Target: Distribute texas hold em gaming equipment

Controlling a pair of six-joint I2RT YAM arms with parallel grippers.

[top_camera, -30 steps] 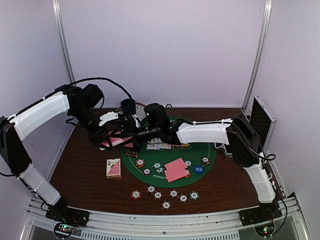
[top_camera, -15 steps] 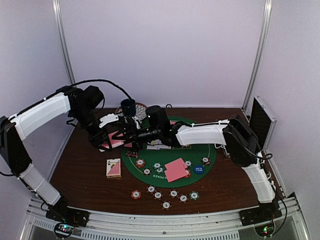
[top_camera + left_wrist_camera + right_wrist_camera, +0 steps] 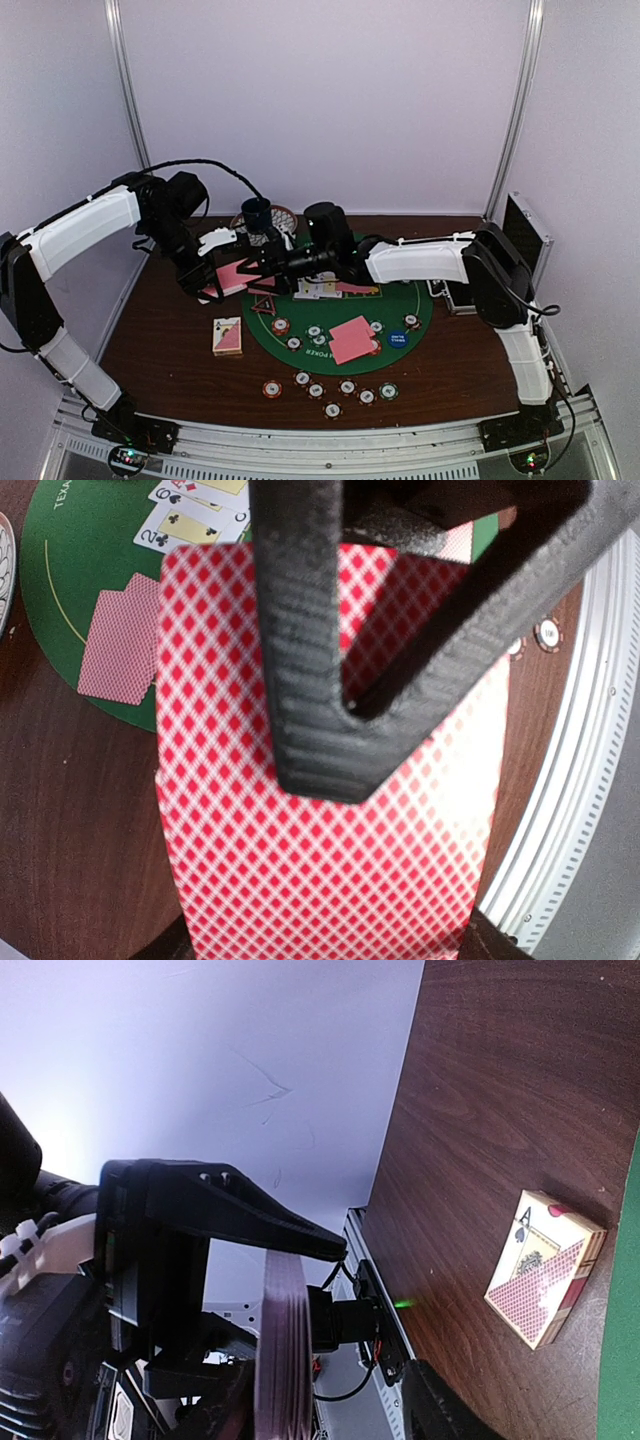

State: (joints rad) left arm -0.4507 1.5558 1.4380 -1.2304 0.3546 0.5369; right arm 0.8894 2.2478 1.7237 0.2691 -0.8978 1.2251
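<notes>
Bare brown table [image 3: 160, 340] lies open at 8 o'clock of the green mat [image 3: 420, 305], holding only a card box [image 3: 228, 337]. At 10 o'clock the pink-backed deck [image 3: 330, 880] hangs above the wood, long axis running across from the left gripper [image 3: 212, 278] that clamps it towards the right one. The right gripper [image 3: 262, 262] sits at the deck's far end; it is closing but has not gripped yet.

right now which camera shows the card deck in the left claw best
Left wrist view: the deck fills the frame, its red diamond back plain beneath the right claw reaching over it. Right wrist view catches only the deck's thin stacked edge. Top view shows just a small pink patch.
</notes>
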